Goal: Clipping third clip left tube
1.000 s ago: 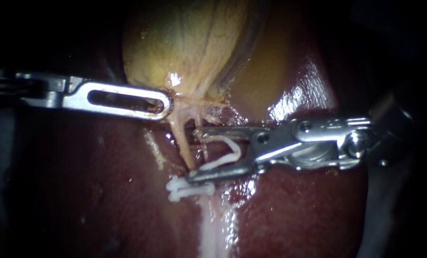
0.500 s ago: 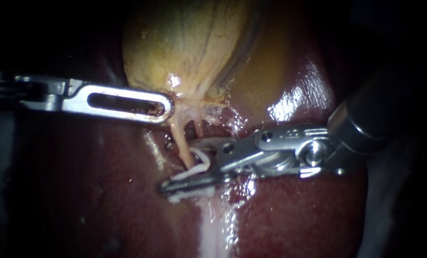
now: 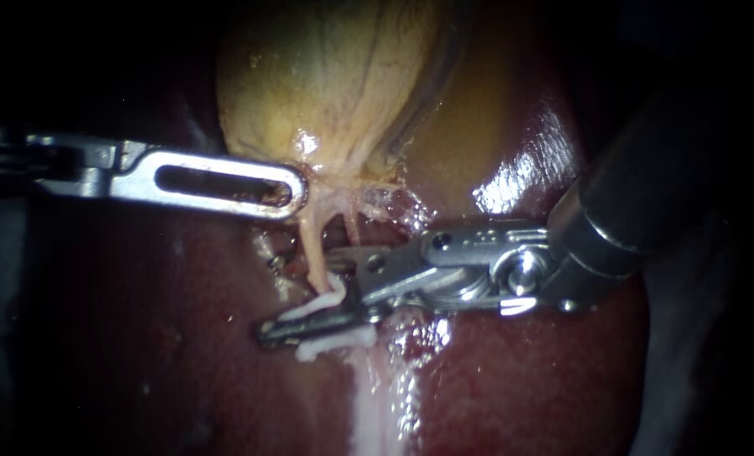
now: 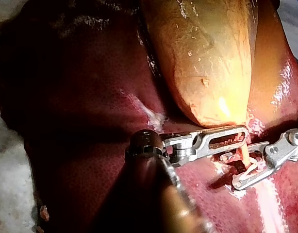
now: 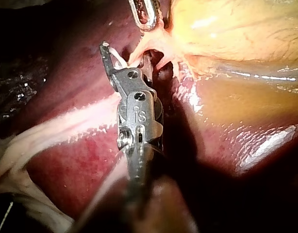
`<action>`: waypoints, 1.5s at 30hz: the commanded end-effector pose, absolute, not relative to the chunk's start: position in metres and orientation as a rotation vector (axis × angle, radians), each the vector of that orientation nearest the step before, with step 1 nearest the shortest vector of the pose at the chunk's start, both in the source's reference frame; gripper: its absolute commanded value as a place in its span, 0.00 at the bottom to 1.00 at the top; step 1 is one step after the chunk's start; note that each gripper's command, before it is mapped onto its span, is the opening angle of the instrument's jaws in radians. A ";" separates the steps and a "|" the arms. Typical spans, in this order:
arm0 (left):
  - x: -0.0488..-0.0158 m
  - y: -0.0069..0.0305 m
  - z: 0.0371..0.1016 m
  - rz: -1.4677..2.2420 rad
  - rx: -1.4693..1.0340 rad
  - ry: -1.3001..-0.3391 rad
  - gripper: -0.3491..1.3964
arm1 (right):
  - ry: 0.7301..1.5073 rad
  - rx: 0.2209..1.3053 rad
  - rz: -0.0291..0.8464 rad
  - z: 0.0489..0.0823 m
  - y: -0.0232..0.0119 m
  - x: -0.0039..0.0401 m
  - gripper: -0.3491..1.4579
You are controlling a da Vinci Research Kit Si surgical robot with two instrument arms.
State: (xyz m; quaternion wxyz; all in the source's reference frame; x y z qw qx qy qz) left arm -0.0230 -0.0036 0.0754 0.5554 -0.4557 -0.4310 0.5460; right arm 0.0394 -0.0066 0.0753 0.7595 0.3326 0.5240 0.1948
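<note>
Having advanced, the right instrument [image 3: 302,294] clamps narrowed jaws on the clip [image 3: 332,295] around the left tube [image 3: 312,252].

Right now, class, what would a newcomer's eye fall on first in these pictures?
The yellow gallbladder glows at the top against the dark red liver. Below it, the right tool comes in from the right with a white clip in its jaws around the thin left tube; a second clip lies just beneath. The left tool reaches in from the left to the gallbladder's base.

Endoscope close-up; wrist views oblique from opposite sides; gallbladder [image 3: 334,76] shared.
</note>
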 end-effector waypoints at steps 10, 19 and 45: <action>-0.0230 -0.0036 0.0753 1.290 -1.076 -1.020 0.00 | 1.173 0.745 0.461 0.0745 -0.0049 0.0392 0.45; -0.0230 -0.0036 0.0753 1.290 -1.076 -1.020 0.00 | 1.167 0.785 0.519 0.0747 -0.0045 0.0391 0.42; -0.0231 -0.0036 0.0753 1.291 -1.076 -1.023 0.00 | 1.130 0.891 0.641 0.0759 -0.0038 0.0376 0.00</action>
